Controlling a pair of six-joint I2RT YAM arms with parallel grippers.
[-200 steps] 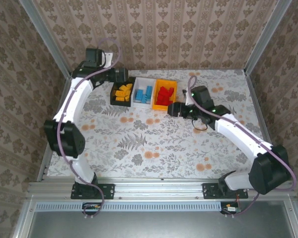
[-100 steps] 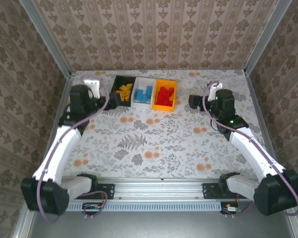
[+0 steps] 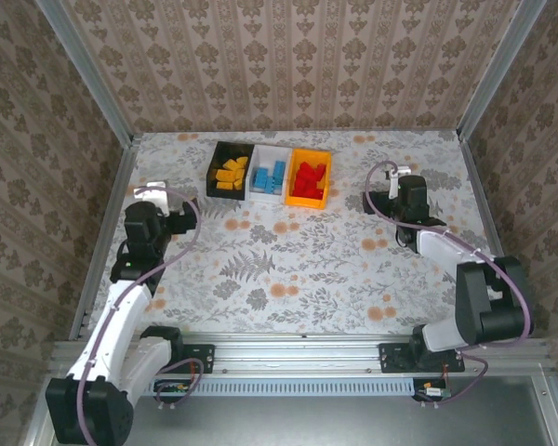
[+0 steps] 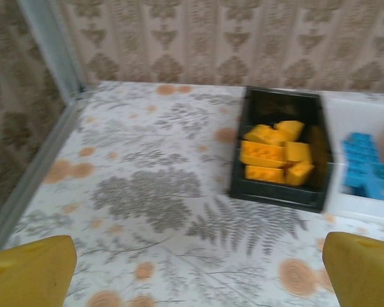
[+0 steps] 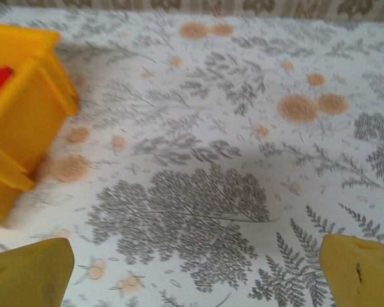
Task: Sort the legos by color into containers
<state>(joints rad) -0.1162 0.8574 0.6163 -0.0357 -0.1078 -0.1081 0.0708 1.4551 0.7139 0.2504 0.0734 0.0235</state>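
**Near side.** The left pincer [image 4: 195, 272] is spread wide and holds nothing. The right pincer [image 5: 195, 272] is likewise wide and empty. Both hang well above the patterned surface [image 3: 288, 269], on which we see no loose piece between them and the far row.

**Far row.** The black bin [image 4: 275, 195] holds the yellow-orange legos [image 4: 275, 157]. The white bin [image 3: 265, 196] holds the blue legos [image 3: 272, 176], and the orange bin [image 5: 19, 128] holds the red legos [image 3: 307, 177]. The three stand side by side, seemingly touching.

**Hazards.** We judge the sorting complete, so what remains is the risk of disturbance. The yellow-orange heap rises near the rim of the black bin, so a low forward sweep of the left pincer could jolt it and spill a piece. Since the bins abut, one push would shift the whole row. The right pincer faces the orange bin's corner and could clip it in the same way.

**Change.** Compared with half a second ago, both pincers have drawn back from the bins, the left one also toward the near edge. The bins and their contents have not moved.
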